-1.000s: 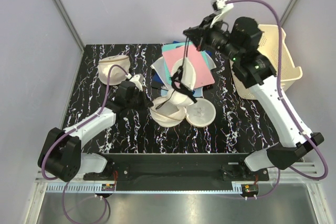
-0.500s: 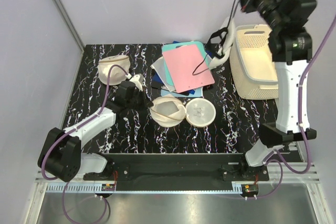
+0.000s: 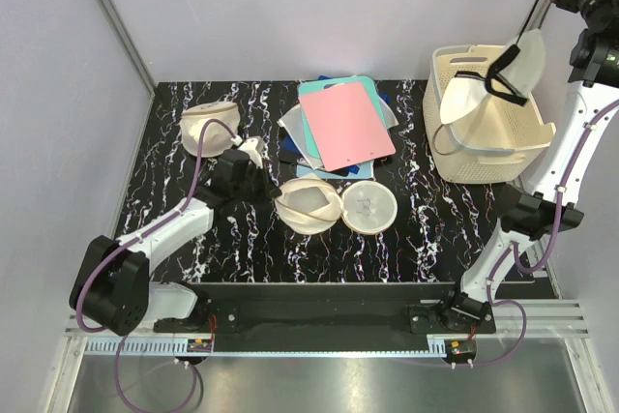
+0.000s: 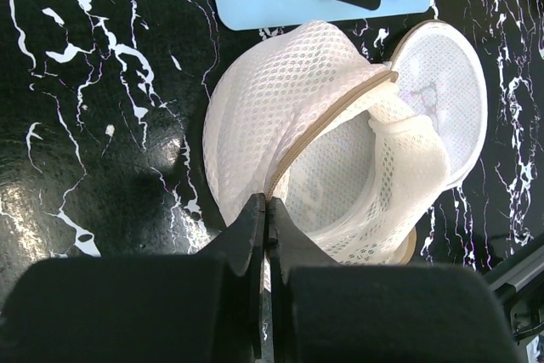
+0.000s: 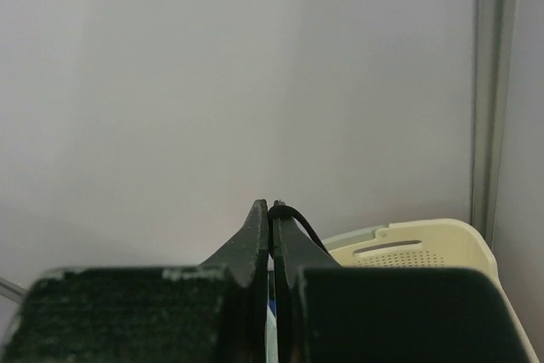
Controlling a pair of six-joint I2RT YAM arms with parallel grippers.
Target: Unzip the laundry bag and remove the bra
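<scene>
The big black table (image 3: 426,234) with white streaks holds most things, and my two arms work from its near edge. At the far right stands a cream basket (image 3: 484,142), and I judge that is where the bra should go, so my right arm reaches up high over it. In the middle of the table lies the laundry bag (image 4: 280,108). It is unzipped and gapes wide, with its round face (image 3: 370,207) flipped out flat beside it. A pink folder (image 3: 343,123) lies behind the bag, and a plain pouch (image 3: 208,123) sits far off at the left; I leave both alone. The bra (image 3: 527,60) is out of the bag. It hangs in the air over the basket, and I cannot tell if it touches the rim. My left gripper (image 4: 265,203) has its fingers squeezed tight on the near rim of the bag, so the bag stays put and does not get dragged along. My right gripper (image 5: 269,210) is squeezed tight too, pinching the thin black strap (image 5: 293,220) of the bra, because a strap is easy to hold and lets the cups dangle free. I think the job is almost done; letting the strap go would drop the bra into the basket.
</scene>
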